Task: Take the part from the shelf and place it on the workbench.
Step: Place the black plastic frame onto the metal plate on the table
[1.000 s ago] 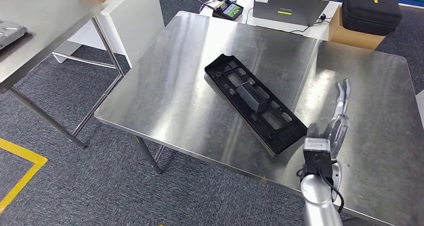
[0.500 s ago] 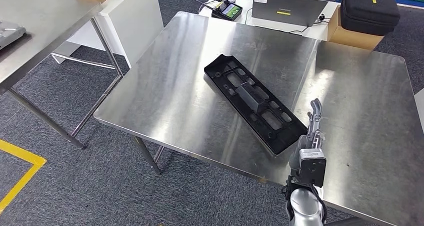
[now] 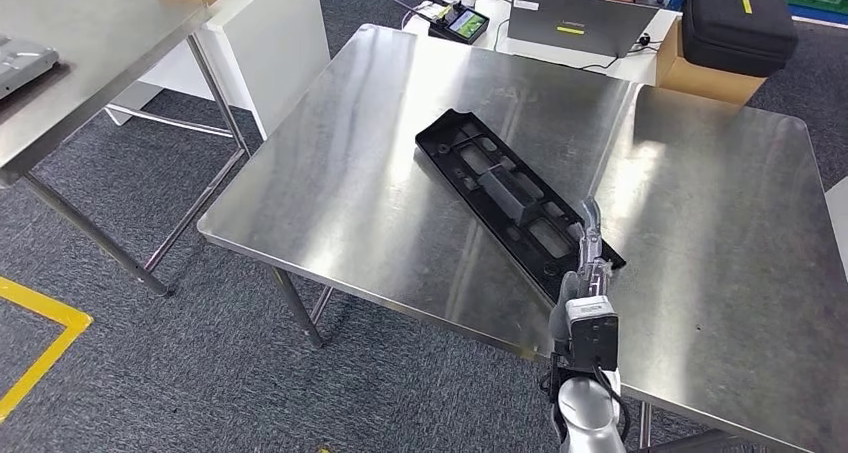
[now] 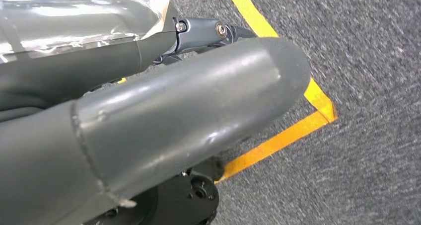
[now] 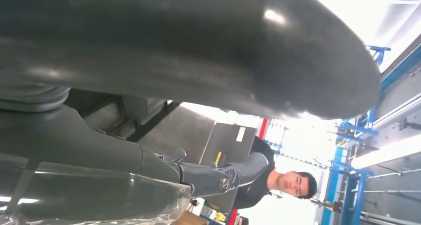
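Since a second ago my right hand (image 3: pixel 588 258) has swung in from the bare steel on the right and now sits over the near end of the black plastic part (image 3: pixel 515 203), its fingers extended and pointing away from me at an angle to the part's length. From the head view I see them edge-on, so I cannot tell how far apart they are or whether any of them touch the part; nothing is clamped in them that I can make out. Nearest me the silver forearm rises from the bottom edge, with the dark wrist block just behind the hand. My left hand (image 4: pixel 149 130) hangs low over grey carpet crossed by yellow floor tape (image 4: pixel 293 130); its thick grey thumb covers most of that wrist picture and I cannot tell how the fingers lie. The part lies flat on the steel workbench (image 3: pixel 350 203), diagonal, its near end close to the front edge and its far end toward the middle of the top. Beyond the workbench I see a grey laptop (image 3: pixel 570 18) with a small controller (image 3: pixel 455 20) to its left, and a black zipped case (image 3: pixel 740 23) on a cardboard box (image 3: pixel 705 73) to its right. A second steel table (image 3: pixel 80 63) stands off to the left.
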Tool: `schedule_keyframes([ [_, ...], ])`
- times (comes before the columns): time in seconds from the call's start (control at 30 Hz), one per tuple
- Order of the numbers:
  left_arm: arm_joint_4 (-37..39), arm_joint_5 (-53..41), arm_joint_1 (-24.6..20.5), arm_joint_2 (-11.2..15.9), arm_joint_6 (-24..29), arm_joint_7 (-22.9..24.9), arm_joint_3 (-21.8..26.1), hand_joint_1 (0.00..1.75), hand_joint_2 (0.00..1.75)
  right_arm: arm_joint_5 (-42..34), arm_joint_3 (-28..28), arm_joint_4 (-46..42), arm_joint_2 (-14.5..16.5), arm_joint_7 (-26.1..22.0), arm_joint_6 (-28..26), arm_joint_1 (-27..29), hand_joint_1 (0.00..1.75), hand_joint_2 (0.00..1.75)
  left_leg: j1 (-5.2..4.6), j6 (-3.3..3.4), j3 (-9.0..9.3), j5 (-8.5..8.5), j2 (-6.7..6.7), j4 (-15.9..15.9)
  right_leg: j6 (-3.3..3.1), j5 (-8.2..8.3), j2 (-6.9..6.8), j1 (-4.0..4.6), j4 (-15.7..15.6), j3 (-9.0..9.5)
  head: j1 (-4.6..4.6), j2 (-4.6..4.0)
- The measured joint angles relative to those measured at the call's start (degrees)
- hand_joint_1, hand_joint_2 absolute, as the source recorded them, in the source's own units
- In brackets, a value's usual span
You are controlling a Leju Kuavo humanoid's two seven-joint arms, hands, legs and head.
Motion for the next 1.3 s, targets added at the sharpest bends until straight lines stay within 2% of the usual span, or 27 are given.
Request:
schedule_keyframes([
  [0.03,0.0,0.0,0.0,0.0,0.0,0.0,0.1,0.00,0.00,0.0,0.0,0.2,0.0,0.0,0.0,0.0,0.00,0.00,0.03,-0.13,-0.20,0.13,0.03,0.0,0.33,-0.18,-0.02,-0.04,0.9,0.12,0.02,0.00],
  [0.07,0.0,0.0,0.0,-0.1,0.0,0.0,0.2,0.00,0.00,0.0,0.1,0.3,0.0,0.0,0.0,0.0,0.00,0.00,0.10,-0.30,-0.37,0.26,0.05,0.1,0.83,0.50,-0.05,-0.11,-0.7,1.49,0.05,0.00],
  [0.13,0.0,0.0,0.0,-0.2,0.0,0.0,0.3,0.00,0.00,0.0,0.2,0.5,0.0,0.0,0.0,-0.1,0.00,0.00,0.23,-0.73,-0.76,0.40,0.04,0.4,1.68,2.59,-0.20,-0.36,-8.9,6.64,0.07,0.00],
  [0.2,0.0,-0.2,0.0,-0.3,0.2,0.1,0.3,0.00,0.00,0.0,0.4,0.7,0.0,0.0,0.0,-0.4,0.00,0.00,0.16,-1.35,-1.19,0.47,-0.03,1.0,1.61,3.96,-0.06,-0.21,-14.4,10.09,0.02,0.00],
  [0.27,0.0,-0.3,0.0,-0.3,0.5,0.3,0.3,0.00,0.00,0.0,0.7,0.8,0.0,0.0,-0.1,-0.7,0.00,0.00,0.08,-1.96,-1.56,0.63,-0.12,1.4,0.98,4.29,0.21,0.07,-15.0,10.28,-0.09,0.00],
  [0.33,0.0,-0.3,0.0,-0.3,0.8,0.5,0.3,0.00,0.00,0.0,0.9,0.8,0.0,0.0,-0.3,-0.8,0.00,0.00,0.40,-2.55,-2.12,0.01,-0.22,2.2,0.12,4.53,0.21,-0.25,-15.2,9.81,-0.16,0.00],
  [0.4,0.0,-0.3,0.0,-0.3,1.0,0.8,0.4,0.00,0.00,0.0,1.3,0.8,0.0,0.0,-0.4,-0.8,0.00,0.00,0.83,-3.19,-3.71,-3.50,-0.32,5.9,-0.99,5.23,0.13,-0.36,-15.3,9.14,-0.33,0.00],
  [0.47,0.0,-0.3,0.0,-0.3,1.1,1.1,0.4,0.00,0.00,0.0,1.6,0.8,0.0,0.0,-0.6,-0.7,0.00,0.00,1.08,-3.67,-6.19,-8.42,-0.34,12.9,-1.76,5.92,0.02,0.02,-15.3,8.16,-0.49,0.00],
  [0.5,0.0,-0.3,0.0,-0.3,1.1,1.1,0.4,0.00,0.00,0.0,1.7,0.8,0.0,0.0,-0.7,-0.5,0.00,0.00,1.17,-3.80,-6.98,-9.86,-0.35,15.9,-1.94,6.29,-0.04,0.22,-15.3,7.63,-0.49,0.00],
  [0.53,0.0,-0.3,0.0,-0.3,1.2,1.2,0.5,0.00,0.00,0.0,1.7,0.8,0.0,0.0,-0.8,-0.4,0.00,0.00,1.24,-3.84,-6.96,-10.16,-0.34,17.4,-2.00,6.69,-0.08,0.38,-15.2,7.09,-0.50,0.00],
  [0.57,0.0,-0.4,0.0,-0.3,1.2,1.3,0.5,0.00,0.00,0.0,1.8,0.8,0.0,0.0,-0.8,-0.3,0.00,0.00,1.29,-3.77,-5.87,-9.36,-0.34,16.7,-1.95,7.10,-0.09,0.51,-15.2,6.58,-0.50,0.00],
  [0.63,0.0,-0.7,0.0,-0.4,1.1,1.5,0.5,0.00,0.00,0.0,1.8,0.8,0.0,0.0,-0.9,-0.2,0.00,0.00,1.31,-3.39,-0.84,-6.47,-0.37,10.1,-1.71,7.87,-0.03,0.65,-15.2,5.79,-0.52,0.00],
  [0.7,0.0,-1.1,-0.1,-0.4,1.0,1.7,0.5,0.00,0.00,0.0,1.7,0.8,-0.1,0.0,-1.0,0.1,0.00,0.00,1.04,-2.98,3.86,-5.25,-0.49,3.1,-1.12,8.58,-0.02,0.81,-15.2,5.43,-0.43,0.00],
  [0.73,0.0,-1.2,-0.1,-0.4,0.9,1.7,0.5,0.00,0.00,0.0,1.7,0.8,-0.1,0.0,-1.0,0.3,0.00,0.00,0.80,-2.80,4.89,-5.23,-0.56,1.4,-0.75,8.95,-0.05,0.81,-15.2,5.40,-0.47,0.00],
  [0.8,0.0,-1.4,0.0,-0.4,0.9,1.9,0.5,0.00,0.00,0.0,1.7,0.7,-0.2,0.0,-1.0,0.7,0.00,0.00,0.32,-2.22,4.55,-4.59,-0.57,0.7,0.19,9.79,-0.08,0.74,-15.5,5.37,-0.50,0.00],
  [0.83,0.0,-1.4,0.0,-0.5,0.9,1.9,0.5,0.00,0.00,0.0,1.7,0.7,-0.3,0.0,-1.0,0.9,0.00,0.00,0.28,-1.87,4.23,-3.97,-0.39,0.3,0.46,9.74,-0.08,0.70,-15.3,5.05,-0.62,0.00],
  [0.87,0.0,-1.6,0.0,-0.5,0.9,2.0,0.5,0.00,0.00,0.0,1.7,0.7,-0.4,0.0,-1.0,1.1,0.00,0.00,0.30,-1.36,3.69,-3.21,-0.22,0.0,0.47,8.82,-0.07,0.75,-14.5,4.45,-0.55,0.00],
  [0.9,0.0,-1.8,0.0,-0.5,0.9,2.1,0.5,0.00,0.00,0.0,1.7,0.6,-0.6,-0.1,-1.0,1.5,0.00,0.00,0.35,-0.92,3.02,-2.39,-0.02,-0.3,0.14,6.88,-0.06,0.83,-12.6,3.54,-0.48,0.00],
  [0.97,0.0,-2.3,0.1,-0.5,0.9,2.3,0.4,0.00,0.00,-0.2,1.6,0.5,-1.1,-0.1,-1.1,2.4,0.00,0.00,0.25,-0.34,1.62,-1.10,0.21,-0.3,-0.73,1.55,-0.10,0.80,-5.7,1.41,-0.23,0.00],
  [1.0,0.0,-2.4,0.2,-0.5,0.9,2.4,0.3,0.00,0.00,-0.3,1.5,0.5,-1.4,-0.2,-1.2,3.0,0.00,0.00,0.13,-0.28,0.85,-0.50,0.29,-0.3,-0.80,-0.29,-0.11,0.76,-2.0,0.75,-0.10,0.00],
  [1.03,0.0,-2.7,0.4,-0.5,0.9,2.6,0.3,0.00,0.00,-0.5,1.4,0.5,-1.7,-0.3,-1.3,3.7,0.00,0.00,0.02,-0.29,0.06,0.08,0.35,-0.3,-0.54,-0.99,-0.11,0.73,0.4,0.71,-0.04,0.00],
  [1.07,0.0,-2.8,0.5,-0.5,1.0,2.8,0.3,0.00,0.00,-0.7,1.3,0.4,-1.9,-0.4,-1.3,4.4,0.00,0.00,-0.06,-0.34,-0.70,0.67,0.39,-0.2,-0.06,-0.60,-0.11,0.72,0.9,1.62,0.02,0.00],
  [1.1,0.0,-3.0,0.6,-0.5,1.0,2.9,0.3,0.00,0.00,-0.8,1.1,0.4,-2.1,-0.5,-1.3,5.0,0.00,0.00,-0.12,-0.44,-1.45,1.23,0.41,-0.1,0.45,0.42,-0.12,0.71,-0.8,3.59,0.07,0.00],
  [1.17,0.0,-3.3,0.7,-0.6,1.0,3.1,0.2,0.00,0.00,-1.0,1.0,0.2,-2.3,-0.7,-1.3,5.8,0.00,0.00,-0.27,-0.78,-2.73,2.15,0.42,0.3,0.85,1.94,-0.15,0.78,-9.1,10.05,0.09,0.00],
  [1.2,0.0,-3.3,0.7,-0.6,1.0,3.2,0.2,0.00,0.00,-1.0,1.0,0.0,-2.3,-0.8,-1.3,6.0,0.00,0.00,-0.37,-1.02,-3.20,2.52,0.46,0.6,0.68,1.96,-0.16,0.92,-13.1,12.80,0.02,0.00],
  [1.23,0.0,-3.3,0.7,-0.6,1.0,3.2,0.1,0.00,0.00,-1.0,0.9,-0.2,-2.4,-0.8,-1.3,6.1,0.00,0.00,-0.45,-1.30,-3.48,2.84,0.51,0.8,0.40,1.68,-0.15,1.07,-15.9,14.46,-0.04,0.00],
  [1.3,0.0,-3.3,0.8,-0.6,1.0,3.2,0.1,0.00,0.00,-1.1,0.9,-0.4,-2.4,-0.9,-1.4,6.5,0.00,0.00,-0.45,-1.89,-3.67,3.47,0.59,1.0,-0.21,1.56,-0.14,1.23,-17.4,14.74,-0.22,0.00],
])
